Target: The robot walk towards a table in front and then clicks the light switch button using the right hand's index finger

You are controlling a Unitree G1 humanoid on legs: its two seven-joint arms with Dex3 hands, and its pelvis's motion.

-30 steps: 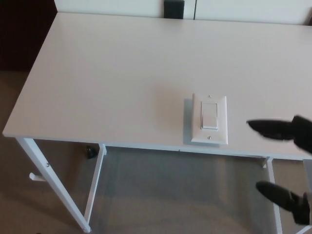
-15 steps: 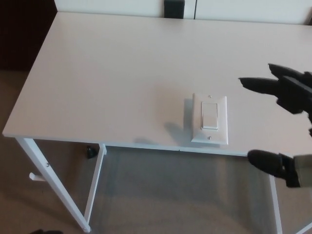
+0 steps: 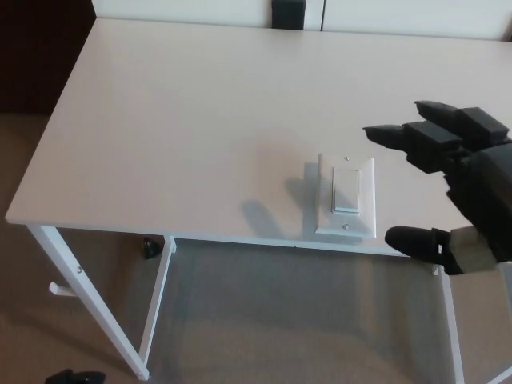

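A white light switch plate [image 3: 346, 196] with a rocker button lies flat near the front edge of the white table [image 3: 200, 120]. My right hand [image 3: 452, 180] hovers just right of the switch, raised above the table, open with its two fingers [image 3: 400, 136] stretched out toward the left and the thumb [image 3: 412, 240] apart below them. The fingertips reach about level with the plate's top right corner without touching it. The hand's shadow falls on the table left of the plate. My left hand barely shows.
The table stands on white metal legs [image 3: 88, 296] over a beige carpet. A dark object [image 3: 288, 12] sits at the far edge by the wall. A small black part of my left hand shows at the bottom left.
My right hand has moved left toward the switch, fingers extending. The view has shifted slightly.
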